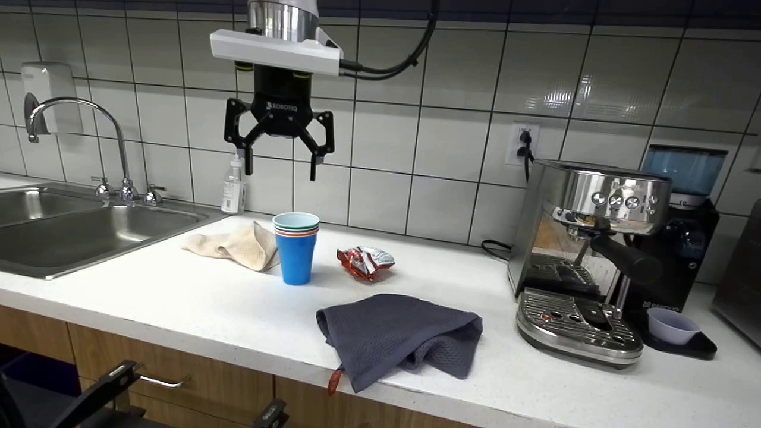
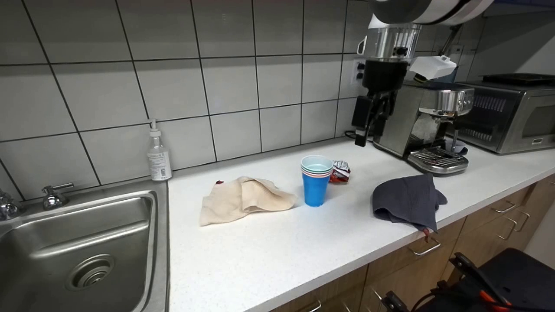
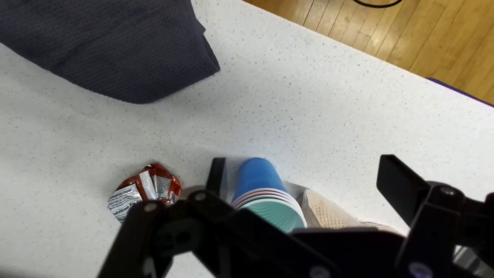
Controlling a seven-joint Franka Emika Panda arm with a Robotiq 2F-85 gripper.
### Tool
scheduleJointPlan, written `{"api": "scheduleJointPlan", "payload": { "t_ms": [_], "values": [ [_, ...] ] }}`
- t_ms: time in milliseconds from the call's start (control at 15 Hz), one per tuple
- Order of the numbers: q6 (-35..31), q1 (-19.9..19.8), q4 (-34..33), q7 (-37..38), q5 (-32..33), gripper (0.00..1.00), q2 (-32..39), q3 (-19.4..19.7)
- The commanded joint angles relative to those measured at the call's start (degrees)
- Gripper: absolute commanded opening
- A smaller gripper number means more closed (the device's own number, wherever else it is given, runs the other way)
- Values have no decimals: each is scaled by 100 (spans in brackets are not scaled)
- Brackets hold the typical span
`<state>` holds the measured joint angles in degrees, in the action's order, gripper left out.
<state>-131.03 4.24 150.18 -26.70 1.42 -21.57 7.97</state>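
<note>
My gripper (image 1: 280, 175) is open and empty, hanging above the counter with its fingers pointing down. A stack of paper cups (image 1: 296, 258), blue outside with a pale green inside on top, stands upright below it. In the wrist view the cups (image 3: 257, 175) show between the fingers (image 3: 303, 164), nearer the left one. A crumpled beige cloth (image 2: 243, 201) lies beside the cups. A crumpled red and silver wrapper (image 1: 365, 263) lies on the cups' other side. A dark grey cloth (image 1: 404, 333) with a red tag lies at the counter's front edge.
A steel sink (image 2: 161, 242) with a faucet (image 1: 116, 128) is at one end of the counter (image 1: 196, 309). A clear pump bottle (image 2: 159, 158) stands by the tiled wall. An espresso machine (image 1: 600, 199), a grinder (image 1: 689, 238) and a microwave (image 2: 520, 117) stand toward the other end.
</note>
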Motion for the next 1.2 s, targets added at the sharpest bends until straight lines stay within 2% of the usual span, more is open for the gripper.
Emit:
{"api": "scheduleJointPlan", "payload": {
  "t_ms": [0,333,400,1133],
  "values": [
    [310,-55,194,-328,-72,100,-470,72],
    [461,-60,303,-400,22,100,-693,101],
    [298,-42,167,-221,-19,100,-399,57],
    [301,-43,174,-222,-19,100,-374,55]
  ]
}}
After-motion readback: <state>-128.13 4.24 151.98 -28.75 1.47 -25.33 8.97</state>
